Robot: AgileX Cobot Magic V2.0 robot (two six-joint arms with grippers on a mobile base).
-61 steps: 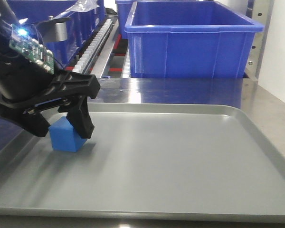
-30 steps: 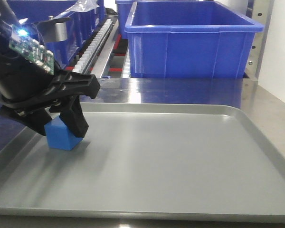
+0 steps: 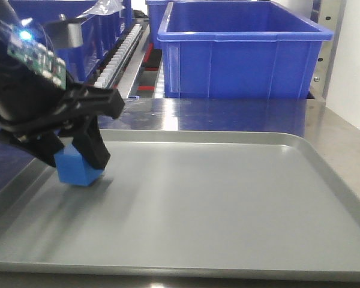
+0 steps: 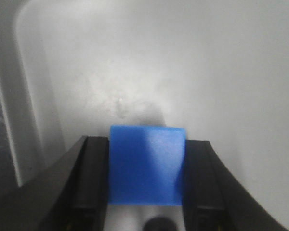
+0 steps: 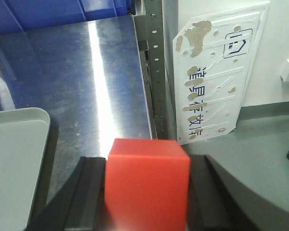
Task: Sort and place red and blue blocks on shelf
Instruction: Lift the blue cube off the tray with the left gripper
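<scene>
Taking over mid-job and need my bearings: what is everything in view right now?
blue block: one, blue, left part of the tray
red block: one, red, off the tray's right side
tray: one, grey, on the shelf's steel front
bins: at least two, blue, on the shelf behind the tray
roller track: one, white, between the bins
worn label: one, white, beside a perforated upright
left gripper: one, black, fingers shut on the blue block
right gripper: one, black, fingers shut on the red block

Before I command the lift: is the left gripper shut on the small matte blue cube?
Shut: on the left gripper, black fingers sit flush against both sides of the small matte blue cube, no gap.
</scene>
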